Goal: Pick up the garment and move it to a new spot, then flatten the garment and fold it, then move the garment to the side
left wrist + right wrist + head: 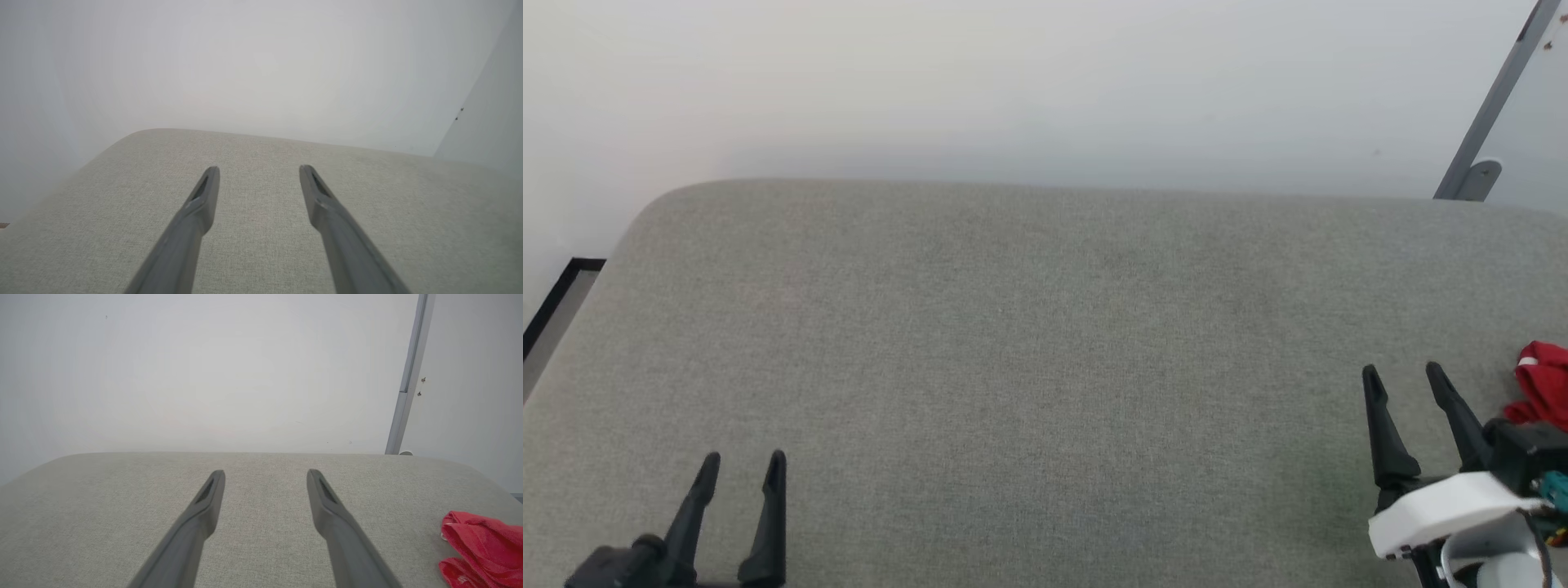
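Our left gripper [745, 457] and right gripper [1402, 371] hover spread wide and empty over the grey cushion [1045, 343]; we see the garment [1543, 388] bunched at the near right edge, just beside our right gripper.

The garment [1542, 390], bunched at the counter's [1029, 327] right side, is cut off by the head view's right edge and partly hidden behind the right end effector's [1402, 370] wrist housing; the right wrist view crops it too, so its full shape cannot be told. The counter's near edge and the left end effector's [745, 456] base fall below the head view's bottom edge
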Tool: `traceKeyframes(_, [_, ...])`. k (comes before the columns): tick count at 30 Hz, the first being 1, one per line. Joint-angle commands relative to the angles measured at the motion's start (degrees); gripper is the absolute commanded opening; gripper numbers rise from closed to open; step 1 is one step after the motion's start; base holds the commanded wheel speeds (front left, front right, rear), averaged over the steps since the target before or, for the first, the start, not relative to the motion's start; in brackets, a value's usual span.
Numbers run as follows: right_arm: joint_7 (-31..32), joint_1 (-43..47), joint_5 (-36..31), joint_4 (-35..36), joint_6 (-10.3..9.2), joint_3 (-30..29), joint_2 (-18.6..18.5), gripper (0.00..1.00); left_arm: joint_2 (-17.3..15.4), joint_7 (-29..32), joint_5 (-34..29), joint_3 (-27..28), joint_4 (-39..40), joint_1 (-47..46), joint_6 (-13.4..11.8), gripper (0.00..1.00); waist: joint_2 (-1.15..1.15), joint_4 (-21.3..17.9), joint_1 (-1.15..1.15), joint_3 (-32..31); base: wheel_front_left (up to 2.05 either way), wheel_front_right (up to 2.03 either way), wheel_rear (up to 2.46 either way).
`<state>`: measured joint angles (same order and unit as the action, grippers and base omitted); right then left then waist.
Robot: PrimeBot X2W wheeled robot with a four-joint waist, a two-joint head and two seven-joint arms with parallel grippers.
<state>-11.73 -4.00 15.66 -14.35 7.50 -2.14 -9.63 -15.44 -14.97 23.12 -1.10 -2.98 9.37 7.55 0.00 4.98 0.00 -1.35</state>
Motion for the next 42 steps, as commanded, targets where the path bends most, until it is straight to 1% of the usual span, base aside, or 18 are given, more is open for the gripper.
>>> traceKeyframes(1, [0.18,1.20,-0.08,1.28,-0.04,-0.17,0.12,1.00,0.32,-0.28,-0.94,0.28,0.47,1.13,-0.16,1.00,0.00,-0.01,0.00,-0.51,0.00,0.00,0.00])
traceKeyframes(7, [1.23,4.98,-0.95,5.82,-0.04,-1.27,0.42,1.00,0.99,-0.28,-1.53,0.78,1.45,2.93,-0.16,1.00,0.00,-0.04,0.00,-1.84,0.00,0.00,0.00])
traceKeyframes(18, [3.68,8.90,-1.38,11.41,-0.04,-2.58,1.42,1.00,1.72,-0.28,-2.71,1.22,2.20,3.92,-0.16,1.00,0.00,-0.38,0.00,-2.88,0.00,0.00,0.00])
traceKeyframes(22, [3.67,9.25,-1.16,12.13,-0.04,-2.81,1.87,1.00,2.37,-0.28,-3.47,2.86,2.71,4.00,-0.15,1.00,0.00,-0.73,0.00,-3.14,0.00,0.00,0.00])
traceKeyframes(28, [3.92,9.61,-0.50,12.60,-0.04,-3.06,2.49,1.00,2.96,-0.28,-3.83,3.07,3.08,4.12,-0.16,1.00,0.00,-0.96,0.00,-3.16,0.00,0.00,0.00])
traceKeyframes(38, [3.71,10.03,0.11,12.80,-0.04,-3.03,2.83,1.00,3.02,-0.28,-4.42,3.28,3.26,4.47,-0.15,1.00,0.00,-0.98,0.00,-2.64,0.00,0.00,0.00])
traceKeyframes(39, [3.74,9.36,-0.19,12.54,0.00,-3.12,2.63,0.00,2.92,0.00,-3.92,3.15,3.17,3.87,0.00,0.00,0.00,-0.99,0.00,-2.63,0.00,0.00,0.00])
traceKeyframes(42, [3.77,9.76,-0.04,10.89,0.01,-3.12,3.05,0.00,3.61,0.18,-3.76,2.78,1.53,3.97,0.00,0.00,0.00,-1.02,0.00,-2.60,0.00,0.00,0.00])
